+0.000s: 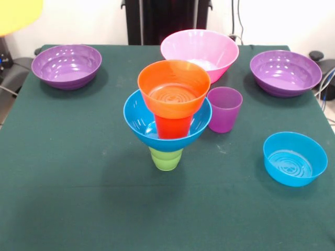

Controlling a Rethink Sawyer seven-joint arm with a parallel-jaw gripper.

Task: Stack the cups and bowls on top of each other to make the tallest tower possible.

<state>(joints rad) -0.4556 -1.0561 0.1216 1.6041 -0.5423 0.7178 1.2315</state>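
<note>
The tower stands at the table's middle: a green cup (166,158) at the base, a medium blue bowl (137,123) on it, a red cup (172,126) inside that bowl, and a small orange bowl (174,88) on top. A purple cup (224,109) stands upright just right of the tower. A large pink bowl (199,51) sits behind. Two wide purple bowls sit at the far left (66,66) and far right (285,72). A small shallow blue bowl (294,158) lies at the near right. A yellow bowl's edge (17,14) shows at the top left corner. The gripper is not in view.
The robot's black pedestal (166,21) stands behind the table's far edge. Cables (327,83) hang at the right edge. The dark green tablecloth (78,183) covers the table.
</note>
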